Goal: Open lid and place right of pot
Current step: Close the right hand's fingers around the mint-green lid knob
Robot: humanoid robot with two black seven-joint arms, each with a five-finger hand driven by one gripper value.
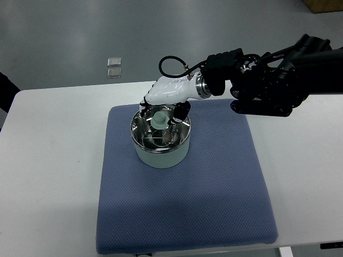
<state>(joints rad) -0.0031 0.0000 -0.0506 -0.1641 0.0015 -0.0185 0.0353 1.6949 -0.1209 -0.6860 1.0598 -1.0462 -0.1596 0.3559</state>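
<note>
A pale green pot (161, 155) with a steel rim stands on the blue mat (214, 187), at its back left. Its glass lid (153, 138) lies on the pot, with a pale green knob (159, 120) on top. My right hand (161, 110), white with dark fingertips, reaches in from the right and hangs over the back of the pot. Its fingers (181, 111) are open on both sides of the knob. The lid looks seated on the rim. The left arm is out of view.
The mat lies on a white table (53, 160); its right half is bare mat. The dark right forearm (268, 85) spans the table's back right. A dark shape (6, 91) shows at the left edge. Two small shiny squares (113, 67) lie on the floor beyond.
</note>
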